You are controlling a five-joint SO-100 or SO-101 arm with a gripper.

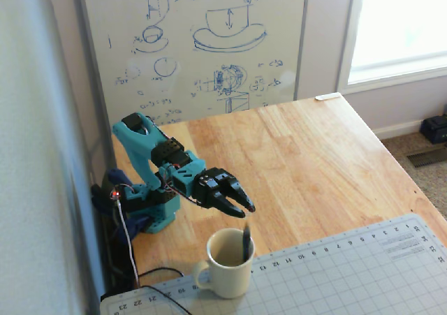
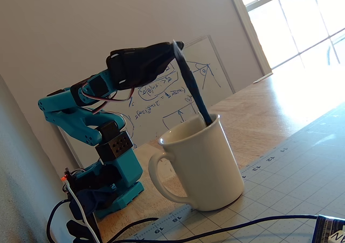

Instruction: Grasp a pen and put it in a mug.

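**A:** Where do you stand on the task right now?

**B:** You're at the very end of it, by my reading. The pen is in the mug, leaning against the rim on the side away from the handle, with its upper end poking out above the lip. The low fixed view shows the same: the pen slants up out of the mug, which sits at the edge of the cutting mat on the wooden worktop.

**A:** And your claw?

**B:** Your claw hangs just above the mug, slightly to the arm's side of it. In the high fixed view the jaws look slightly parted with nothing between them, and the pen's top sits below the tips. In the low view the claw overlaps the pen's top end, so you can't rule out a light touch there.

**A:** What does the next move call for?

**B:** Lift straight up and pull back toward the base. Don't sweep sideways, or you could catch the pen's end and tip it out.
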